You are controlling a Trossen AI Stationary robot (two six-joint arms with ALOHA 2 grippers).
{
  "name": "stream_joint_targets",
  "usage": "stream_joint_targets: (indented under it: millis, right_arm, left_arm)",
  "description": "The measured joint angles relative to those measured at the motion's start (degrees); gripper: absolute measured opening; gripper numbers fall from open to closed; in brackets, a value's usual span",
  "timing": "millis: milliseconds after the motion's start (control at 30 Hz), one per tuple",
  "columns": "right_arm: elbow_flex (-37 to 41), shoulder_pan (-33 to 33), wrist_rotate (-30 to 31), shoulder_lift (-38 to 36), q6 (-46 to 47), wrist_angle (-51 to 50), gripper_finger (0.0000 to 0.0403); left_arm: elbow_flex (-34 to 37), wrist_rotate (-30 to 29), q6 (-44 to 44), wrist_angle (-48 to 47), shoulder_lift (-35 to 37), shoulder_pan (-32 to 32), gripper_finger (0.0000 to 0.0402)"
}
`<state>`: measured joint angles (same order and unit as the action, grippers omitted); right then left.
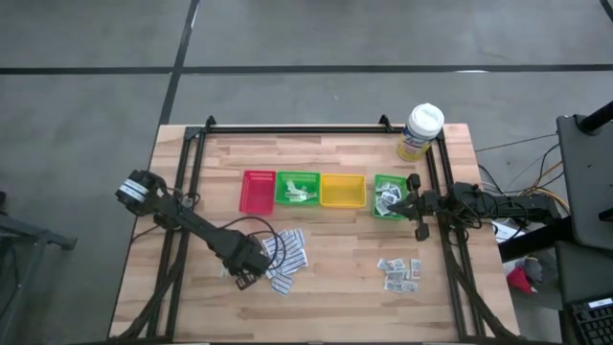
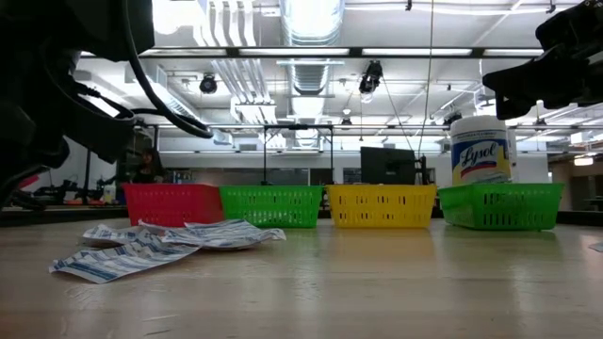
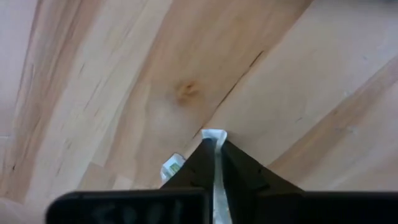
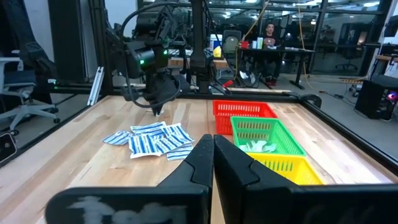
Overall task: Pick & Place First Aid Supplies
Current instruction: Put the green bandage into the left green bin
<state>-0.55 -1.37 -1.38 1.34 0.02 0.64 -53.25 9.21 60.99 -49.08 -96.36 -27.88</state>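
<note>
Packets: the main heap of long white blue-printed strips (image 1: 285, 257) lay fanned out on the bare wood near the table's front, left of centre, overlapping each other. A second cluster of small grey-white squares (image 1: 400, 272) sat on the right front, well apart from it. More packets were already in the far-right green tray (image 1: 388, 197) and in the other green tray (image 1: 298, 189); the red tray (image 1: 257, 191) and yellow tray (image 1: 342, 190) looked empty from above.

Left gripper (image 1: 243, 272) was down over bare wood left of the strip heap. In its wrist view the jaws were pinched nearly together on the edge of a thin white packet (image 3: 214, 163); a second, green-printed packet corner (image 3: 173, 167) poked out just beside the fingers (image 3: 239, 171). Couldn't tell if that one was caught too.

Right gripper (image 1: 420, 203) hung by the far-right green tray, jaws fully together, nothing in them.

Handling, my read: these were near weightless, flat, floppy paper, slick-faced. They'd lie flush to the wood, so a top-down pinch had little to bite. Best hold looked like a raised or overhanging edge at the heap's rim. Risks: double pick from overlapping strips, a packet sliding out of a shallow edge grip, or flapping on the way to a tray. Not fragile; squeeze force wasn't a concern.
</note>
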Motion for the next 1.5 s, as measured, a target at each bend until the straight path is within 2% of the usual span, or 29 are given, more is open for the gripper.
stream_joint_targets:
  millis: [100,500,633,733,867,1167,1233,1300,1500]
  right_arm:
    - [0.01,0.0,0.01,0.0,0.01,0.0,0.0008]
    - [0.01,0.0,0.01,-0.07,0.01,0.02,0.0008]
    - [0.0,0.01,0.01,-0.07,0.0,0.02,0.0008]
    - [0.0,0.0,0.01,-0.07,0.01,0.02,0.0008]
    - [0.0,0.01,0.01,-0.06,0.0,0.02,0.0008]
    - [0.01,0.0,0.01,-0.04,0.01,0.02,0.0008]
    - [-0.01,0.0,0.01,-0.04,0.0,0.02,0.0008]
    - [0.01,0.0,0.01,-0.04,-0.01,0.02,0.0008]
    - [0.01,0.0,0.01,-0.04,0.0,0.01,0.0008]
  left_arm:
    - [-0.54,-0.27,-1.74,-0.56,-0.06,-0.04,0.0004]
    - [-5.45,-0.83,-6.01,-7.39,0.18,0.02,0.0002]
    - [-7.82,-3.48,-9.95,-7.74,0.84,0.02,0.0001]
    - [-10.35,-8.67,-14.9,-7.67,1.01,0.02,0.0001]
    - [-14.07,-19.08,-22.96,-6.38,1.04,0.02,0.0]
    - [-20.6,-52.6,-39.92,-5.06,1.13,0.28,0.0]
    - [-20.98,-58.05,-43.89,-4.25,1.14,0.91,0.0]
    - [-21.4,-59.85,-48.42,-3.82,1.14,2.34,0.0]
    - [-22.65,-58.78,-57.25,-3.28,1.14,10.31,0.0]
